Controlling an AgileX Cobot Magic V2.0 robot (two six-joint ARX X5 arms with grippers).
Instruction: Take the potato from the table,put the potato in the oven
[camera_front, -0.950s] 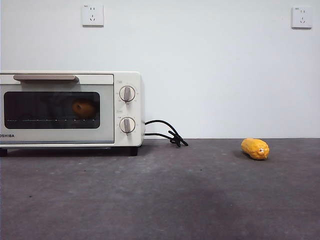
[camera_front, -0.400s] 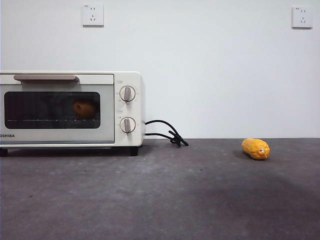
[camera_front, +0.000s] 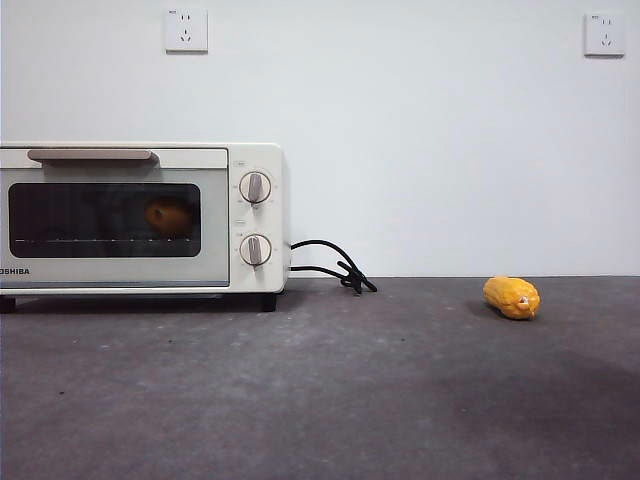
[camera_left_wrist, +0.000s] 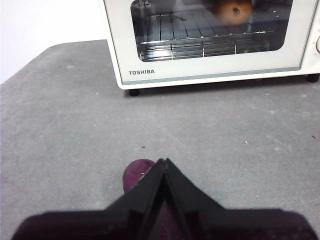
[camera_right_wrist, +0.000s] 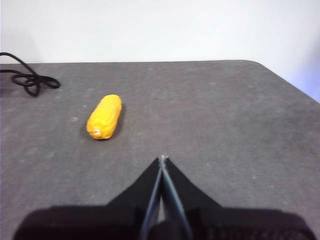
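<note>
The orange-brown potato (camera_front: 169, 216) lies on the wire rack inside the cream-white Toshiba oven (camera_front: 120, 272), seen through the dark glass of its closed door. The left wrist view shows the same potato (camera_left_wrist: 235, 10) behind the oven's glass (camera_left_wrist: 210, 67). My left gripper (camera_left_wrist: 163, 161) is shut and empty, hovering over the grey table (camera_front: 320, 400) some way in front of the oven. My right gripper (camera_right_wrist: 162, 159) is also shut and empty, over the table's right part. Neither arm shows in the front view.
A yellow corn piece (camera_front: 511, 297) lies on the table at the right, ahead of the right gripper (camera_right_wrist: 104, 116). The oven's black cord (camera_front: 335, 268) coils beside it. A dark purple object (camera_left_wrist: 136, 172) peeks out from under the left gripper.
</note>
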